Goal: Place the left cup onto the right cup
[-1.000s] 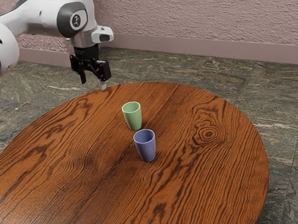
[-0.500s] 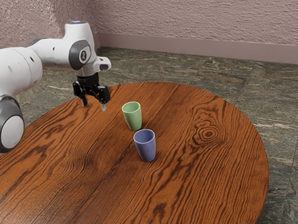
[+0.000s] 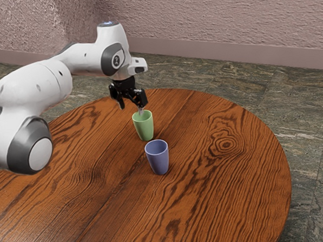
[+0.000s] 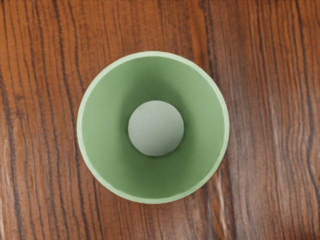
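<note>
The gripper (image 3: 131, 107), fingers spread, hangs off to the left of the upright green cup (image 3: 143, 126), seemingly to straddle its rim, with the blue cup (image 3: 157, 156) standing just beside at 5 o'clock.

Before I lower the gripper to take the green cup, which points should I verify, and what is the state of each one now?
1. Gripper centred over the green cup: not yet, though the wrist view looks straight down into it.
2. Green cup upright and empty: ok.
3. Gripper open: ok, it hovers at about rim level, not gripping.
4. Opening wide enough to straddle the cup wall: cannot tell.
5. Blue cup upright on the table, apart from the green cup, mouth free: ok.
</note>
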You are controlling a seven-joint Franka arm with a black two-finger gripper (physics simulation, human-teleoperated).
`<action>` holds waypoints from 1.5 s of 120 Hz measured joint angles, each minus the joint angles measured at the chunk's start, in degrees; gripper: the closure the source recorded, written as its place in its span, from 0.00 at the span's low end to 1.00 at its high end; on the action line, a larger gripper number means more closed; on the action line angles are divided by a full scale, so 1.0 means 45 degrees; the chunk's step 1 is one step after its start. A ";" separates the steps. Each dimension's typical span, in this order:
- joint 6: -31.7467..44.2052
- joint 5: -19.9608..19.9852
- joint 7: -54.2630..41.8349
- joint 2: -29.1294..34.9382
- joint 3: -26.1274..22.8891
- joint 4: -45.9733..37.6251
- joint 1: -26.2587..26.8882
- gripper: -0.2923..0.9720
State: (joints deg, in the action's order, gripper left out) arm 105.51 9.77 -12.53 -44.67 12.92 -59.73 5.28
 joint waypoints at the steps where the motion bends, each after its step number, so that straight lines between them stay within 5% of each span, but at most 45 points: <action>1: -0.0014 0.0020 -0.0002 -0.0053 0.0000 0.0071 0.0000 0.25; 180: -0.0004 0.0433 0.0209 -0.1134 -0.0621 0.0840 -0.0006 0.25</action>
State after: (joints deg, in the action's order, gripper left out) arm 105.49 11.72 -11.59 -49.77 10.12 -55.95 5.25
